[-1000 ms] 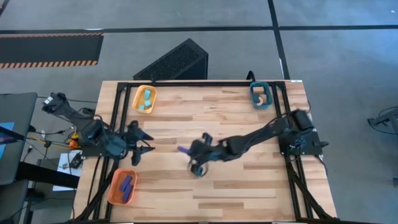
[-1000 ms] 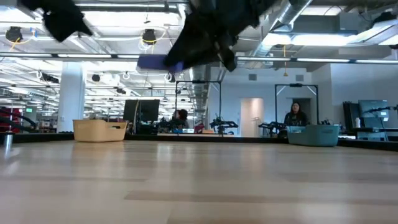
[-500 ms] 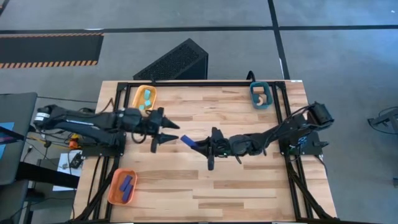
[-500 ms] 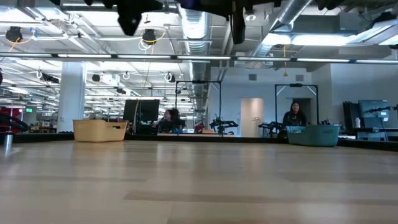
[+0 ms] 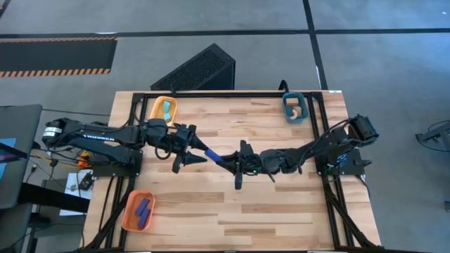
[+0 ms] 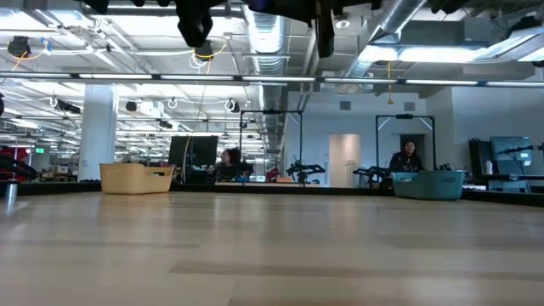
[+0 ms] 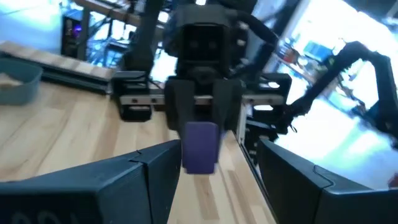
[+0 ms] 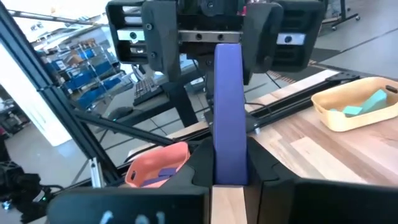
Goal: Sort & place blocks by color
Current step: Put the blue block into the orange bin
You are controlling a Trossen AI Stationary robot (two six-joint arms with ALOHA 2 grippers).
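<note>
A dark blue oblong bar (image 5: 215, 156) hangs in the air over the table's middle, held by my right gripper (image 5: 230, 161), which is shut on it. In the right wrist view the bar (image 8: 227, 106) runs straight away from my right gripper (image 8: 228, 169) toward my left gripper (image 8: 211, 37). My left gripper (image 5: 202, 153) is open. Its two fingers stand on either side of the bar's free end (image 7: 200, 146) without closing on it. In the low view only dark arm parts (image 6: 194, 21) show at the top. My right gripper pinches the blue bar between its two fingers at the end nearest the table's right side (image 8: 227, 158). The fingers come level from the right and lie along the bar. The bar is lifted clear of the table and sticks out level toward my left gripper.
A yellow-orange tray (image 5: 156, 105) with cyan pieces sits at the far left. A teal tray (image 5: 286, 102) with tan pieces is at the far right. An orange tray (image 5: 129, 214) with blue bars is at the near left corner. Bare wood (image 5: 267, 211) lies near the near edge. People show in the room behind (image 6: 409, 153).
My right gripper has carried the blue bar up from low over the table and a little toward the far edge, turning it level toward the left. My left arm has reached from the table's left edge toward the middle, until its open fingers stand around the bar's free end.
</note>
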